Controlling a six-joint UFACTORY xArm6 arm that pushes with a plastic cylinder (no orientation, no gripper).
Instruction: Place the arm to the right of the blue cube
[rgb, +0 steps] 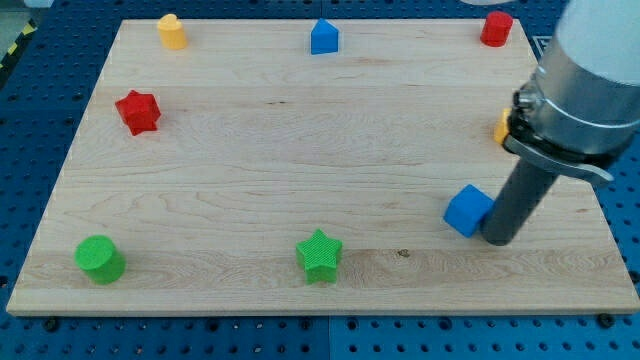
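Blue cube (467, 210) sits just to the view's left of my tip (497, 241), touching it or very nearly so; the contact line is hidden behind the rod. I carry no jaws, only a straight dark rod under a grey collar, so nothing is clasped. My tip rests on the board (300, 140) towards its right-hand edge, with a fair stretch of wood between it and that edge, and less down to the bottom edge.

Up and right of my tip a yellow block (501, 127) shows only a sliver at the board's right edge, its shape hidden by the arm. Far above, in the top right corner, stands a red cylinder (496, 28). Well to the left along the bottom lie a green star (319, 255) and, further off near the bottom left corner, a green cylinder (99, 259). A red star (138, 111) lies far to the upper left, a yellow block (172, 31) in the top left corner, and a blue house-shaped block (324, 37) at the top edge.

Between these the pale, fine-grained wood lies wide open leftward of the cube. The blocks look like matte ribbed plastic.
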